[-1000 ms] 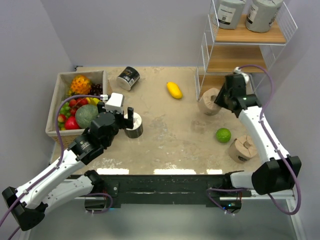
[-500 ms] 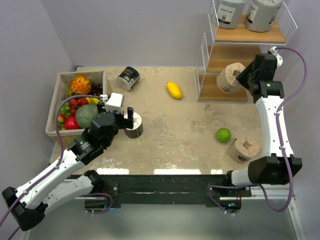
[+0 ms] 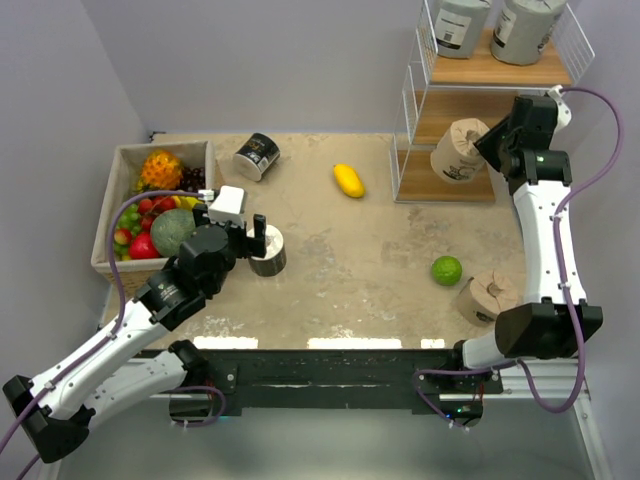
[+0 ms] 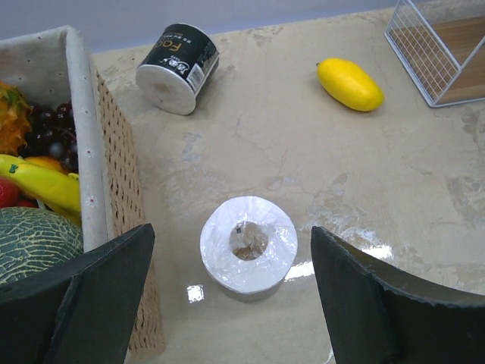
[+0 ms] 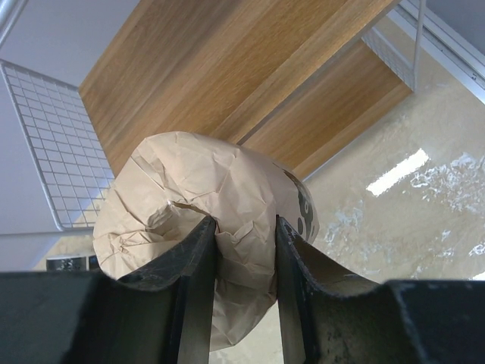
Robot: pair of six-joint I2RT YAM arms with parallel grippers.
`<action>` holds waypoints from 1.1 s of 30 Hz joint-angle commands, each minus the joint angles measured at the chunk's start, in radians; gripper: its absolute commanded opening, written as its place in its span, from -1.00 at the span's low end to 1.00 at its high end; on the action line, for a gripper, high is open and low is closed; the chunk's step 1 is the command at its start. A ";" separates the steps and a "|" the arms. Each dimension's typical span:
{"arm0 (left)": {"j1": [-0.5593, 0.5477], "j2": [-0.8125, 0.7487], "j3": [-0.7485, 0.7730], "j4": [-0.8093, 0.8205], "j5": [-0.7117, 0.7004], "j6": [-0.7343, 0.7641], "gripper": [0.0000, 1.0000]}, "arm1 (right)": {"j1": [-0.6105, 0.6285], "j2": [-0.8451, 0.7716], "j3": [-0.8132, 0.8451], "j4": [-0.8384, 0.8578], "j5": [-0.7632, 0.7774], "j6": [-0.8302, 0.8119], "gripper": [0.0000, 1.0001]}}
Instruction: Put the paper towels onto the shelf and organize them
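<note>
right pincer [image 5: 244, 227] clamped on the crumpled, gathered end of a tan paper-wrapped roll [image 5: 197, 197], its dark fingers [image 5: 198, 280] pressed into the soft folds. the roll hangs off the surface at the open front of the middle tier of the shelf [image 3: 500, 70], a rack of thin white wire and smooth, light brown wooden boards. the wrist view shows a board's upper face behind the roll and wire mesh to one side; whether the roll is already inside the tier cannot be told.

two grey rolls [image 3: 462, 22] [image 3: 528, 28] stand upright on the top board. a second tan roll [image 3: 487, 297] lies on the surface [image 3: 340, 260], a glossy, beige, marbled slab, just beside a round green fruit [image 3: 446, 270].

left pincer [image 4: 231, 229] spread wide, holding nothing, its fingers either side of a black roll [image 4: 248, 254] that stands on end, its white, film-covered face and cardboard core upward. another black roll [image 4: 178, 68] lies on its side, lettered label showing. a smooth, oval yellow fruit [image 4: 350, 83] rests near the shelf. a woven, fabric-lined box [image 4: 79, 136] holds mixed fruit.
</note>
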 commanded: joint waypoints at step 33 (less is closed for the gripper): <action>-0.004 -0.019 -0.007 0.022 -0.018 -0.007 0.79 | 0.003 -0.090 -0.102 0.351 0.024 0.182 -0.35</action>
